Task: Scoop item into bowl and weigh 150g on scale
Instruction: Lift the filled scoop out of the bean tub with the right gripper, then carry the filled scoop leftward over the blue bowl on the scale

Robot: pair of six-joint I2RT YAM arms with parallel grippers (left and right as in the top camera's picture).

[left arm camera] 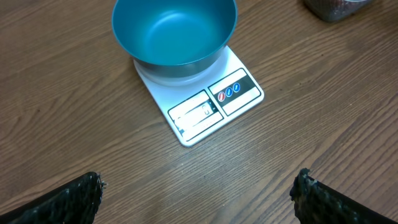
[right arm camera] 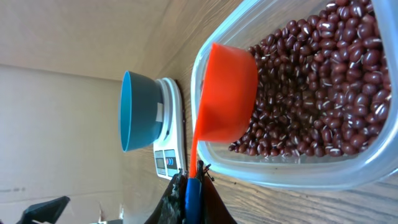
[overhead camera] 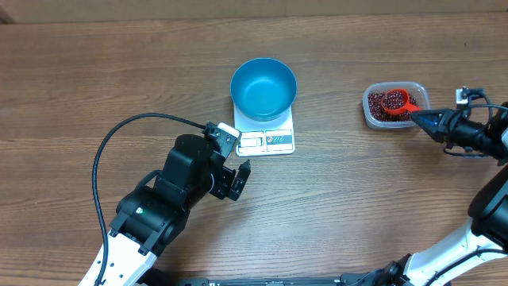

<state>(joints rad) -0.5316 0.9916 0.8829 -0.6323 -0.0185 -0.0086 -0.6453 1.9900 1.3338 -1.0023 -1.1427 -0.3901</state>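
The blue bowl (overhead camera: pixel 263 87) stands empty on the white scale (overhead camera: pixel 268 141), mid-table; the left wrist view shows the bowl (left arm camera: pixel 174 31) on the scale (left arm camera: pixel 205 106) too. Dark red beans (overhead camera: pixel 379 113) fill a clear tub (overhead camera: pixel 419 94) at the right. My right gripper (overhead camera: pixel 416 117) is shut on the handle (right arm camera: pixel 193 199) of a red scoop (right arm camera: pixel 227 93). Its cup (overhead camera: pixel 394 102) sits in the tub over the beans (right arm camera: pixel 323 93). My left gripper (overhead camera: pixel 240 181) is open and empty over bare wood, just in front of the scale. Bowl (right arm camera: pixel 140 109) and scale (right arm camera: pixel 168 163) also show in the right wrist view.
The tub's near wall (right arm camera: pixel 298 177) rises between my right gripper and the beans. A black cable (overhead camera: pixel 119 139) loops from the left arm across the left part of the table. Bare wooden tabletop (overhead camera: pixel 341 183) lies between scale and tub.
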